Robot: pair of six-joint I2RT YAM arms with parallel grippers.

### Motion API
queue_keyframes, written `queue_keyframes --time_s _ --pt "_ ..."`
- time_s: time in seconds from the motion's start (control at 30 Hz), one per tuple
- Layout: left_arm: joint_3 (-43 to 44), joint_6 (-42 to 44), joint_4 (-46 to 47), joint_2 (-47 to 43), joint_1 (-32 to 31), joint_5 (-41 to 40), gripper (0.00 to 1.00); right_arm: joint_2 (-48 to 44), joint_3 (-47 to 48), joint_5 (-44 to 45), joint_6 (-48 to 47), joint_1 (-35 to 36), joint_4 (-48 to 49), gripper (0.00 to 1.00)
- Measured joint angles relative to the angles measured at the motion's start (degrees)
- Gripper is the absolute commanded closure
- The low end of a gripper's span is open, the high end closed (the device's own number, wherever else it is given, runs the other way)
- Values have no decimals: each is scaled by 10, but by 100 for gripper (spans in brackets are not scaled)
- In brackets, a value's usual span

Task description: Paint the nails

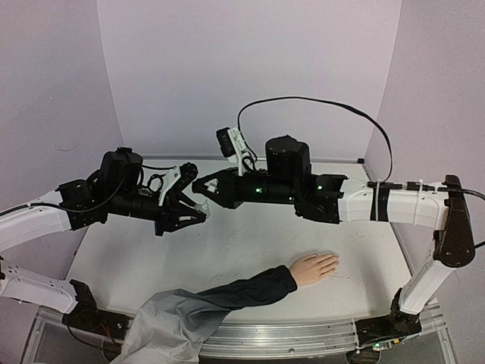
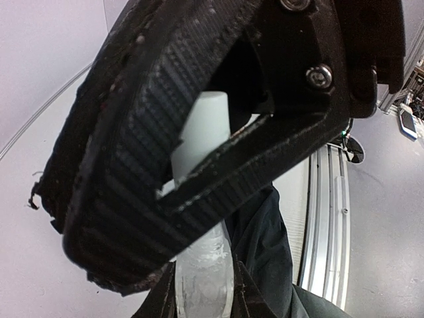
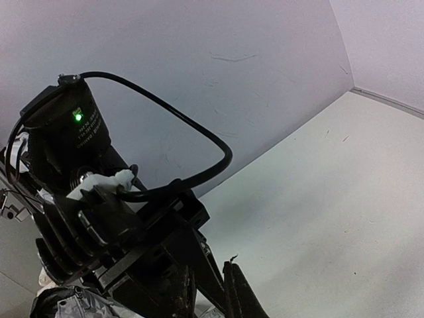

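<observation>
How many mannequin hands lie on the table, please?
1. The mannequin hand lies flat on the table, front right, its dark sleeve trailing left. No other shows.

Top view: mounted high behind the arm bases, facing forward and down. Takes in the whole table (image 1: 227,258), back wall (image 1: 250,68), left arm (image 1: 114,193) and right arm (image 1: 364,201) from a distance.

Left wrist: sits hard against own fingers (image 2: 132,165); these and the white cylinder (image 2: 202,132) between them fill the frame. Faces down toward the table's near edge. Shares sleeve (image 2: 265,232) and rail (image 2: 324,218) with top view (sleeve (image 1: 235,292), rail (image 1: 303,334)).

Right wrist: faces across at left arm (image 3: 73,139), close and tilted. Shares that arm, table (image 3: 318,199) and wall (image 3: 199,66) with top view.
</observation>
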Motion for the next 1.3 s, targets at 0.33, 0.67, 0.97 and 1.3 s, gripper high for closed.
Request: queue_keyframes --time_s 0.33,0.67,0.97,1.3 --pt "-7 0 -3 -1 0 -3 100 0 -35 30 23 4 23 100" --pt "-8 0 1 -3 -2 1 100 1 -44 28 36 13 39 100" --pt "-26 -15 3 -21 -1 -21 100 29 -41 53 77 25 63 100" --pt "-36 -77 -11 -46 -1 -114 100 95 74 169 170 45 -34 97"
